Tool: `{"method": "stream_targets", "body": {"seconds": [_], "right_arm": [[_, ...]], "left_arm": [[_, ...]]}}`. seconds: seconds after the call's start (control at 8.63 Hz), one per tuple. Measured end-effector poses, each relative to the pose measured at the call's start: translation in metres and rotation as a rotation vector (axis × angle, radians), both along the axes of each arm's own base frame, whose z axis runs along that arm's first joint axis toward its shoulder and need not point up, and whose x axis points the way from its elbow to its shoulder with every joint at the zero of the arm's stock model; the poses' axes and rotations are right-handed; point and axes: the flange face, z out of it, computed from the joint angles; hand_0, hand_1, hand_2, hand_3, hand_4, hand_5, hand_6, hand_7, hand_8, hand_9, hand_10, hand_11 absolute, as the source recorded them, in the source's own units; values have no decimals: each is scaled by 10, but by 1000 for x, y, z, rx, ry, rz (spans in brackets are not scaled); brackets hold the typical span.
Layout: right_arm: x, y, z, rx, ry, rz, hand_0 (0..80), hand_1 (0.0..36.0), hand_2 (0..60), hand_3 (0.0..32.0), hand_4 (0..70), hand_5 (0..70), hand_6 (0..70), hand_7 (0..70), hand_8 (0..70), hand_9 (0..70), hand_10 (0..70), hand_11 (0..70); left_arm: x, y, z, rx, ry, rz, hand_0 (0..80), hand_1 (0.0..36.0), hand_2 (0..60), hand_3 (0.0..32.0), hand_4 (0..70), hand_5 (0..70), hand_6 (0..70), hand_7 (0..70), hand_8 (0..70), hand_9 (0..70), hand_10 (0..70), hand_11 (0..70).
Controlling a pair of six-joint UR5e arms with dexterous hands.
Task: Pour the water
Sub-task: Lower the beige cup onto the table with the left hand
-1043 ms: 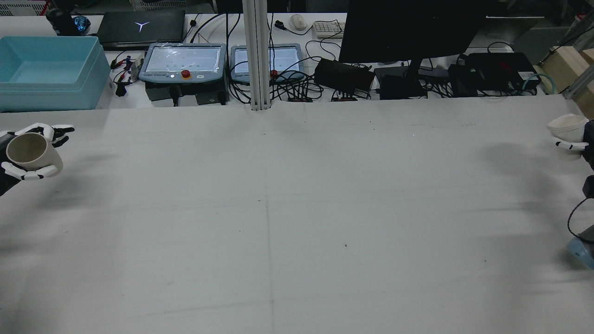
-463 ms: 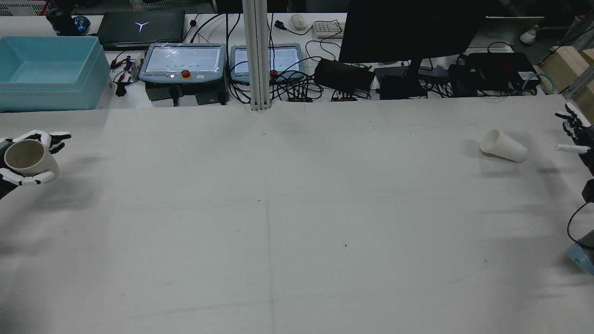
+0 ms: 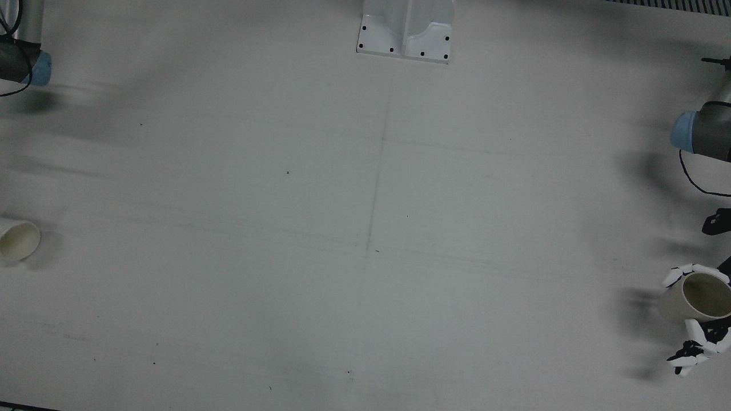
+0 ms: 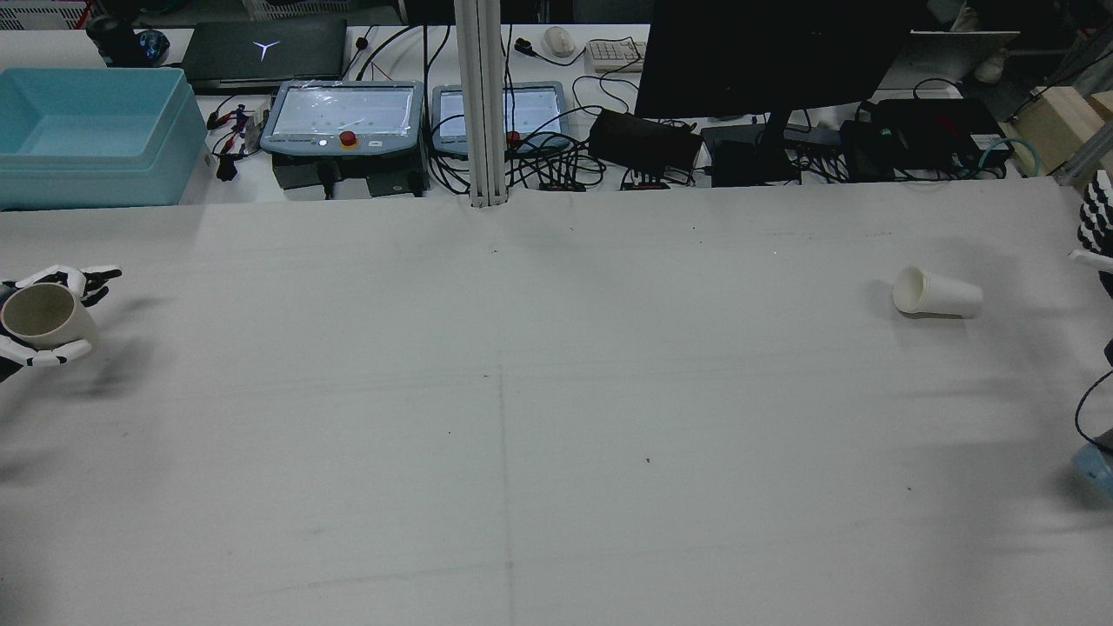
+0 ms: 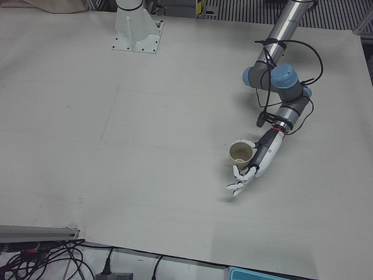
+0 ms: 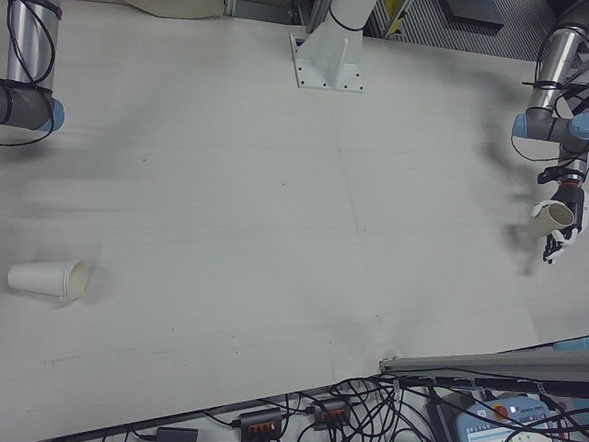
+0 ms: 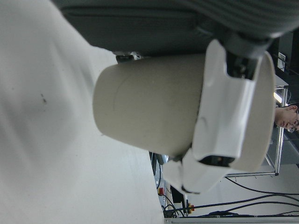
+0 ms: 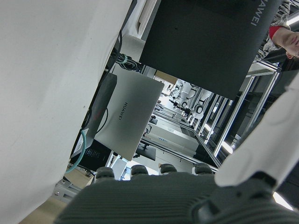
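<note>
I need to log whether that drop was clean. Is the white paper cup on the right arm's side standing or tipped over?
Tipped over. The white paper cup lies on its side on the table, its open mouth facing sideways, apart from the right hand.

The word HUAWEI can be read twice in the right hand view. It stands on the grey laptop lid, and again, in part, on the back of the big black screen. No other words or numbers can be read.
</note>
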Motion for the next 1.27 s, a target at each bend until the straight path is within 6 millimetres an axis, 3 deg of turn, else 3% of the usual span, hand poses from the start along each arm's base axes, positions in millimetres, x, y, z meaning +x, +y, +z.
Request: {"method": "stream_targets", "body": {"seconds": [0.12,0.23,0.35,0.46,0.58,0.7,0.81,1.04,1.27], "right_arm": [[8,2,-3,8,-4,12,411,8,0,102,40,0,0,0,2,0,0,0],[13,5,-7,19,-6,19,414,11,0,98,47,0,0,0,5,0,0,0],[17,7,-10,29,-8,25,415,12,0,108,51,0,0,0,7,0,0,0],[20,8,-12,32,-8,29,417,13,0,110,54,0,0,0,10,0,0,0],[22,9,-12,33,-8,33,417,14,0,114,56,0,0,0,11,0,0,0],[23,9,-12,34,-8,36,422,17,0,120,54,0,0,0,11,0,0,0],[24,10,-12,34,-8,38,426,21,0,128,61,0,0,0,12,0,0,0],[25,10,-13,37,-10,39,430,25,0,142,70,2,0,0,13,0,0,0],[26,8,-18,47,-12,41,429,26,0,164,63,1,0,0,16,0,0,0]], "left_arm": [[1,1,14,-3,-8,1,690,214,10,0,566,700,92,188,77,23,8,23],[2,3,27,-9,-15,4,671,218,0,0,376,700,61,142,69,14,0,3],[4,5,35,-13,-22,7,690,212,0,0,293,700,42,107,60,7,0,0],[5,6,39,-8,-30,6,696,205,0,0,288,628,31,89,56,3,0,0],[5,7,42,2,-38,5,677,195,0,0,272,283,23,77,53,1,0,0],[5,7,45,8,-43,3,685,191,0,0,226,49,18,71,49,0,0,0],[4,8,48,10,-46,3,694,191,0,0,192,0,11,67,44,0,0,0],[2,11,57,11,-48,1,670,181,0,0,114,0,0,61,39,0,0,0],[-1,14,64,12,-47,1,690,172,0,52,94,0,0,62,35,0,0,0]]}}
